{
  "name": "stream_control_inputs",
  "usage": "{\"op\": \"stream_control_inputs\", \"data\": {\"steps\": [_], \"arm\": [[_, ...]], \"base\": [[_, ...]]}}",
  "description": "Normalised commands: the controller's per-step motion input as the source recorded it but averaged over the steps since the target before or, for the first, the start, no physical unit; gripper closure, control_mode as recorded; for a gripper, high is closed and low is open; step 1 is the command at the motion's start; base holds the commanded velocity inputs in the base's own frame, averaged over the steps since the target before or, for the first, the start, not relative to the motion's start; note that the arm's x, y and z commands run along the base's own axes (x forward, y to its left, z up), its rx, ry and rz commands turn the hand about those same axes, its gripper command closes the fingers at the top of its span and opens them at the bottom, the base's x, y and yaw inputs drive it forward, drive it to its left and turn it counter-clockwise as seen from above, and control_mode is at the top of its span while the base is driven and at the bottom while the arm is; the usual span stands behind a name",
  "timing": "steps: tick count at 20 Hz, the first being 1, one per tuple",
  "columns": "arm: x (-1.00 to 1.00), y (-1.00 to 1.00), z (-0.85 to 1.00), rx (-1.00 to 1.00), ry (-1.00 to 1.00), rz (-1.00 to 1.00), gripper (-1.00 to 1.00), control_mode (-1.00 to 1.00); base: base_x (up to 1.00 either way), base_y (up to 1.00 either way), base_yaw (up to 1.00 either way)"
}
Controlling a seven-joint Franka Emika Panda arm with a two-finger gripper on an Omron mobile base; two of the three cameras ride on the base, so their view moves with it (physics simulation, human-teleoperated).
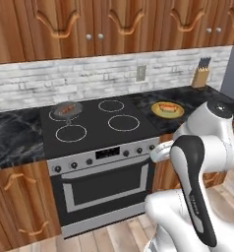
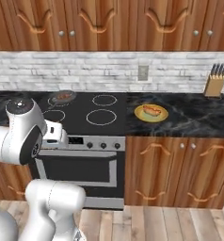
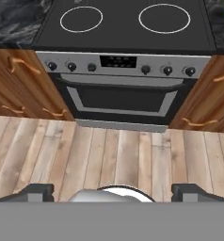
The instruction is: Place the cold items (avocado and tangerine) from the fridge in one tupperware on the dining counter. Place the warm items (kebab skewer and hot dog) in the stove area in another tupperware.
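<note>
The kebab skewer point(image 1: 66, 110) point(image 2: 62, 96) lies in a grey pan point(image 1: 74, 106) point(image 2: 69, 95) on the stove's back left burner. To the right of the stove, the hot dog point(image 1: 167, 108) point(image 2: 151, 111) rests on a yellow plate point(image 1: 155, 109) point(image 2: 138, 114) on the black counter. My gripper point(image 3: 113, 192) is open with nothing between its fingers. It hangs in front of the oven, over the wooden floor and well short of both foods. The avocado, tangerine, tupperware, fridge and dining counter are out of view.
The black stove point(image 1: 99, 128) point(image 3: 123, 28) has control knobs and an oven door point(image 3: 123, 99) below. Wooden cabinets flank it and hang above. A knife block point(image 1: 201, 74) point(image 2: 215, 82) stands at the counter's back right.
</note>
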Motion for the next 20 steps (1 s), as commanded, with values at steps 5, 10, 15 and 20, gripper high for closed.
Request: {"op": "stream_control_inputs", "data": {"steps": [5,10,15,20], "arm": [[0.0,0.0,0.0,0.0,0.0,0.0,-1.0,1.0],[0.0,0.0,0.0,0.0,0.0,0.0,-1.0,1.0],[0.0,0.0,0.0,0.0,0.0,0.0,-1.0,1.0],[0.0,0.0,0.0,0.0,0.0,0.0,-1.0,1.0]], "base": [[0.74,0.63,-0.09],[0.37,0.72,-0.04],[0.57,0.63,0.11],[0.69,0.27,0.21]]}}
